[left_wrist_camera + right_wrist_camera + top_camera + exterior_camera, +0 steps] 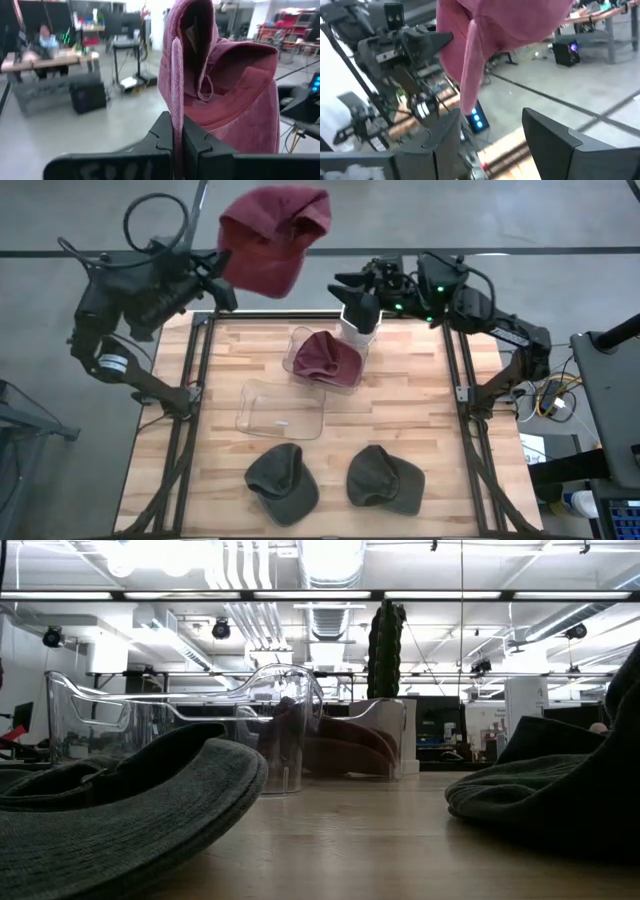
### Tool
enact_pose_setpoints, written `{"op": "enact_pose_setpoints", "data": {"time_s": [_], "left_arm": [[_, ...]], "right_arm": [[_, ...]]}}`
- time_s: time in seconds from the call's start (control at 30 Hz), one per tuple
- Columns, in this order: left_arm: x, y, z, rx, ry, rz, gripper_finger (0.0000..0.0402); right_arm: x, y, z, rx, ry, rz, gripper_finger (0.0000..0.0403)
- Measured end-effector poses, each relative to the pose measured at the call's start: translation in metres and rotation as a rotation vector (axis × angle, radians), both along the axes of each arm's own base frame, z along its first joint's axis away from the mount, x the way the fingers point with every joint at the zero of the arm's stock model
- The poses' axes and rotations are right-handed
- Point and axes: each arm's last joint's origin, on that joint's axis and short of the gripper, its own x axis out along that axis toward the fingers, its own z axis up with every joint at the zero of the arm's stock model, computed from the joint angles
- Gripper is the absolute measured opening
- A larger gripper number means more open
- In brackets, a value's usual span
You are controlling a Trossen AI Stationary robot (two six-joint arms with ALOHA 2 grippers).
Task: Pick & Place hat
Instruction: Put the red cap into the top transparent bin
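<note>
I see the left tool [222, 278] raised beyond the far left corner of the surface [430, 420], clenched on a red hat [272, 238]. In the left wrist view the two fingers [161, 134] pinch a fold of the hat's [225, 85] fabric flat between them; the rest of it hangs loose, off the surface entirely.

The right tool [345, 287] sits high at the far edge, right of centre, released: in its own wrist view the fingers [555, 145] stand well apart with nothing between them, and the held red hat [490, 30] and the left arm show ahead of it.

On the surface, from the high view:
- clear bin [355, 365] near the far middle, with a second red hat [325, 358] lying in it
- a second clear bin [282, 408] just in front and left of the first, nothing in it that I can make out
- a white pot with a cactus in it at the first bin's far side, under the right tool
- two olive hats at the near edge, one left [281, 480], one right [384, 478], apart from each other

The low view has both olive hats [130, 800] [560, 790] close up, the bins [180, 730] behind them.

Writing: embossed letters show on the left tool's housing in the left wrist view, too blurred to read. No other labels or brands legible.
</note>
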Motion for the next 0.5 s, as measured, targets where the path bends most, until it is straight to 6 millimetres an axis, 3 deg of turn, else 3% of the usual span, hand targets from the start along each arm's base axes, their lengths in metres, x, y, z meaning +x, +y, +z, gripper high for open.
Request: {"op": "enact_pose_setpoints", "data": {"time_s": [0.23, 0.5], "left_arm": [[0.020, -0.001, 0.005, 0.081, 0.031, -0.012, 0.0006], [0.028, -0.002, 0.004, 0.089, 0.034, -0.072, 0.0005]], "right_arm": [[0.029, -0.003, -0.003, -0.040, -0.127, -0.003, 0.0203], [0.042, -0.005, -0.010, -0.080, -0.116, -0.051, 0.0178]]}}
